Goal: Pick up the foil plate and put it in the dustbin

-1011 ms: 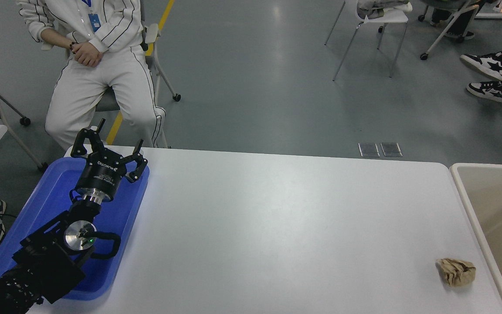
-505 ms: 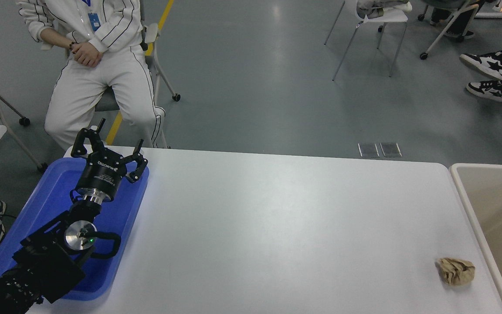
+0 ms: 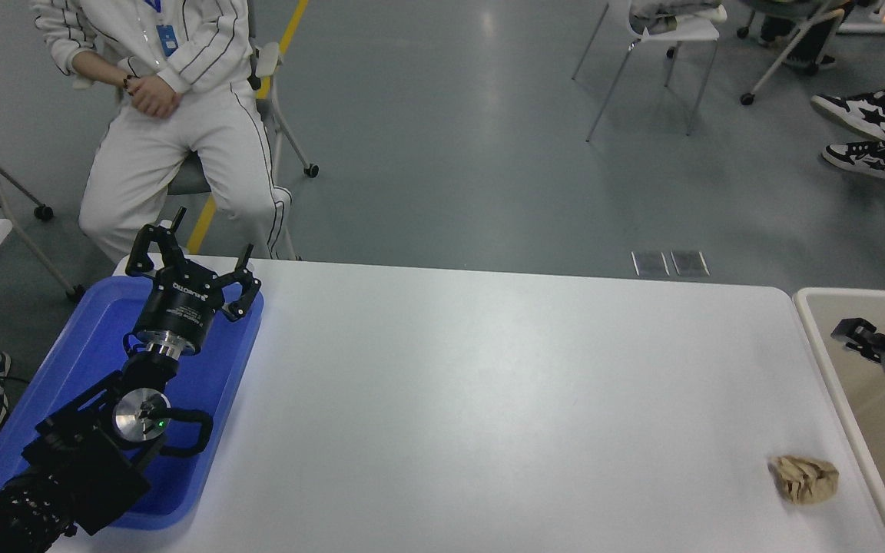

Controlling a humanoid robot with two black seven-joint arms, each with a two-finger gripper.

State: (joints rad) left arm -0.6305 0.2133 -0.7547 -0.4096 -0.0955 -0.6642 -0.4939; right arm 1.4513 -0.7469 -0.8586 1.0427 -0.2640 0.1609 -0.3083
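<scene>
Head view, right tool (image 3: pixel 857 335) over dustbin (image 3: pixel 817 346)

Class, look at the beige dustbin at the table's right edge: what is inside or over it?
Over the dustbin hangs the right end effector, partly cut off by the picture's edge. The tan interior that shows is bare; no foil plate appears. The bin's remainder lies outside the picture.
</scene>
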